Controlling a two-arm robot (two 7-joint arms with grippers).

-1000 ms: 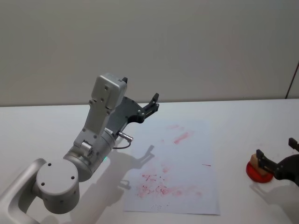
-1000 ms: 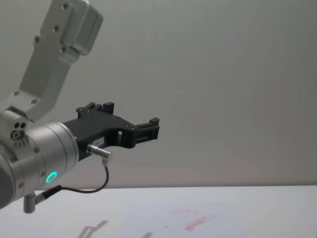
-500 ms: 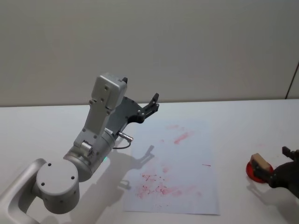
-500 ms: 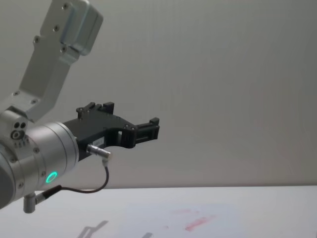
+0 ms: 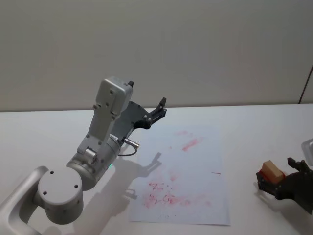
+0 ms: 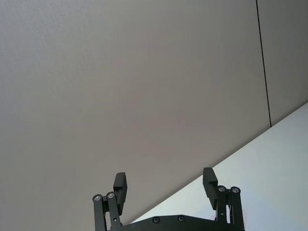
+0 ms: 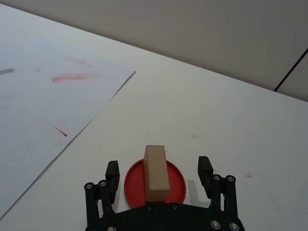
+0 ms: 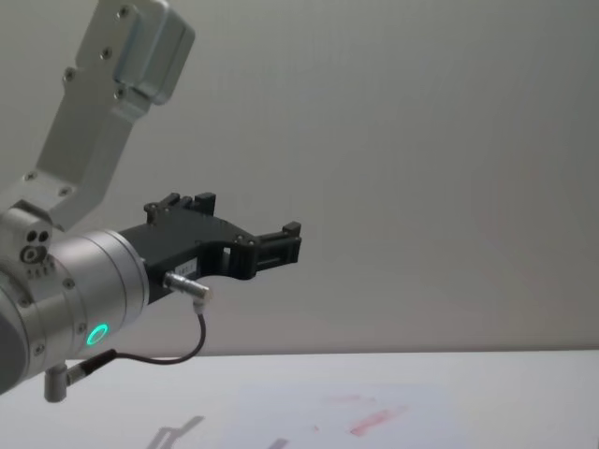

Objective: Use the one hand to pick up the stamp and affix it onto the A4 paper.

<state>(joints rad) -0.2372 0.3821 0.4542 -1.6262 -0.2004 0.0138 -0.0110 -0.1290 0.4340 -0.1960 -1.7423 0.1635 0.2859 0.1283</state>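
**Stamp (image 5: 272, 170) bracketed by the released right gripper (image 7: 158, 166), off the right edge of the A4 paper (image 5: 205, 156)**

The stamp is seen standing on a red round pad (image 7: 175, 185), on the white table (image 5: 254, 127) to the right of the A4 paper, near the paper's near right corner but clear of its edge. The block is set upright on the pad, with its long side pointing away from the gripper.

The right gripper is held low around the stamp, right of the paper. Its jaws are spread, and one black finger (image 7: 112, 174) is placed on each side of the block. A gap is left on both sides, so the stamp is not gripped or touched.

The A4 paper is laid flat on the table. Red smudges are scattered over it, with the densest patch near its near edge and a longer streak toward its far edge.

The left gripper (image 6: 164, 185) is held raised above the table, just beyond the paper's far left corner, and is pointed toward the wall. Its jaws are also spread wide, with nothing between them.
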